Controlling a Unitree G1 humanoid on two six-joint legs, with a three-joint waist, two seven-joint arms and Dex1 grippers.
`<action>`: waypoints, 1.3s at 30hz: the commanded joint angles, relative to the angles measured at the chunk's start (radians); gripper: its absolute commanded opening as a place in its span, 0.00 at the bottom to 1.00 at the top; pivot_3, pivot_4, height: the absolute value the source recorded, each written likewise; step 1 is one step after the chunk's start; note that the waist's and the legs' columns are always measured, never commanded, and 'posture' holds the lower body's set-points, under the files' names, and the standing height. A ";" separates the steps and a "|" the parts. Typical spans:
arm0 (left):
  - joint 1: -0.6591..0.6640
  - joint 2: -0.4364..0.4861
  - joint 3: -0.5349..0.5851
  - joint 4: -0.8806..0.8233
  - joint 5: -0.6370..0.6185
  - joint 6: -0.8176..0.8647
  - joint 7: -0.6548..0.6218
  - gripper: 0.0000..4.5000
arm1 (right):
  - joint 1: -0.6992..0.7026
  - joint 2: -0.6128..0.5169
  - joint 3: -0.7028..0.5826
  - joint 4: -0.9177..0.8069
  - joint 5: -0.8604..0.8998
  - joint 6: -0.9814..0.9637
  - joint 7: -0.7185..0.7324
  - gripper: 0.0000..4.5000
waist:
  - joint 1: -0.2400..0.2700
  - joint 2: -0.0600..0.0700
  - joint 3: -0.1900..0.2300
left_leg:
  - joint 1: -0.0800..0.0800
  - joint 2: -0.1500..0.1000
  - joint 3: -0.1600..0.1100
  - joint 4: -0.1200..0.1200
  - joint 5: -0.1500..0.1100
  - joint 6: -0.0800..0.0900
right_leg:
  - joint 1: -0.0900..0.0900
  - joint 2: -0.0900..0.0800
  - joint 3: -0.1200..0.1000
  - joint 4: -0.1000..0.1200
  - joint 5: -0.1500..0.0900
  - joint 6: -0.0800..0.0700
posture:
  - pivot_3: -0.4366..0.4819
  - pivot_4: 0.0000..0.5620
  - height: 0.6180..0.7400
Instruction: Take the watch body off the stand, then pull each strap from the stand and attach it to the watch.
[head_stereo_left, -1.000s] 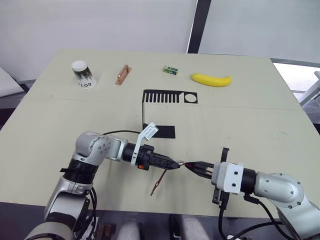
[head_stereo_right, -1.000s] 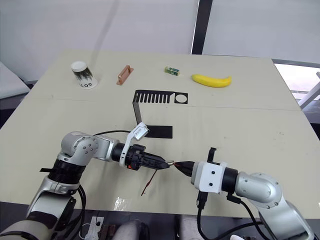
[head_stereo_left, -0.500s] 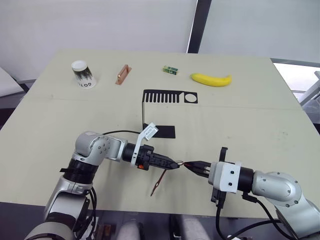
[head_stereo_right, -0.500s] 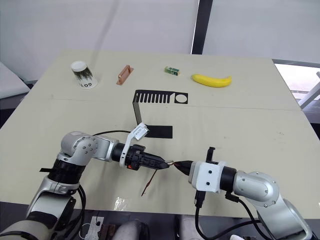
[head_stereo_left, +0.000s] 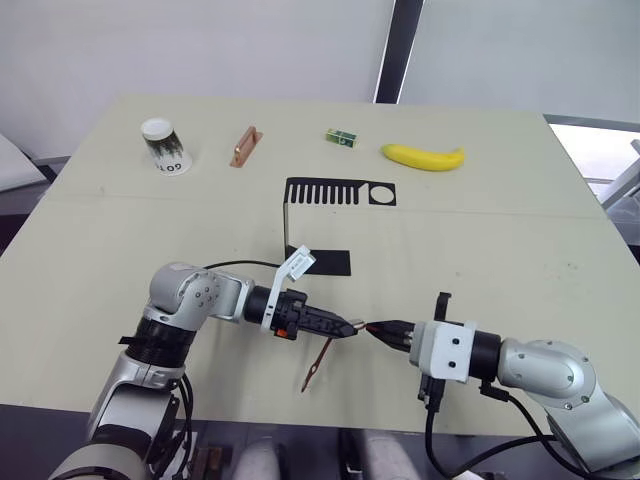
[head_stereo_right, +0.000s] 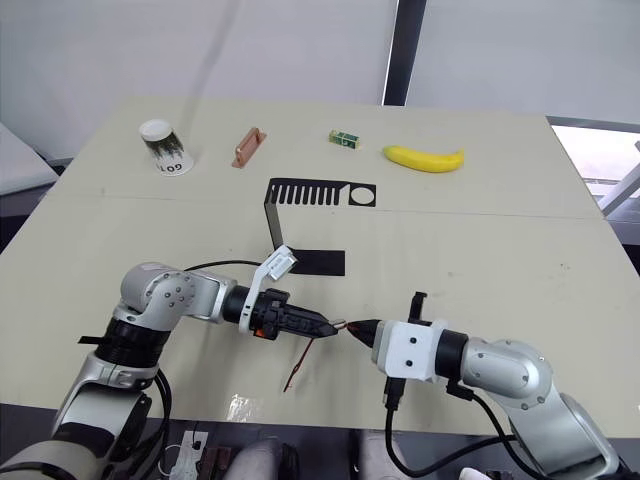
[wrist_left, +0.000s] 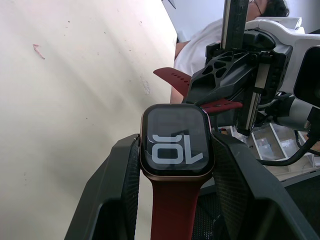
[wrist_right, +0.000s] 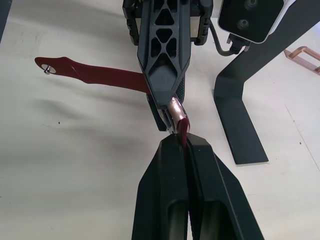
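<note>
**Watch held between both pincers near the front edge of the surface**

I see the left pincer (head_stereo_left: 345, 327) pinching the small rounded-square watch body with dark screen and rose-gold rim (wrist_left: 176, 140) between its two black fingers. One narrow dark red strap (head_stereo_left: 318, 365) is already on the body and hangs down toward the pale surface (head_stereo_left: 480, 240).

Just right of it, tip to tip, my right pincer (head_stereo_left: 378, 329) is pressed together on the second dark red strap (wrist_right: 184, 129), whose end meets the body's rim.

Behind the pincers, well apart, the thin black sheet-metal stand with slotted top plate and round hole (head_stereo_left: 340, 192) stands upright with no straps on it.
</note>
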 joint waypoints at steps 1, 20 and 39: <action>-0.017 -0.047 -0.026 -0.069 -0.043 0.002 -0.023 0.36 | -0.024 0.010 0.034 -0.039 0.005 -0.002 0.006 0.00 | 0.000 0.000 0.000 | 0.000 0.000 0.000 0.000 0.000 0.000 | 0.000 0.000 0.000 0.000 0.000 0.000 | 0.48 0.27 1.00; -0.012 -0.051 -0.042 -0.080 -0.035 0.003 -0.018 0.36 | -0.038 0.011 0.045 -0.039 -0.010 0.017 0.013 0.00 | 0.000 0.000 0.000 | 0.000 0.000 0.000 0.000 0.000 0.000 | 0.000 0.000 0.000 0.000 0.000 0.000 | 0.48 0.27 1.00; -0.015 -0.052 -0.073 -0.085 -0.014 -0.009 -0.017 0.36 | -0.046 0.010 0.066 -0.023 -0.023 0.040 0.032 0.00 | 0.000 0.000 0.000 | 0.000 0.000 0.000 0.000 0.000 0.000 | 0.000 0.000 0.000 0.001 0.000 0.000 | 0.48 0.27 1.00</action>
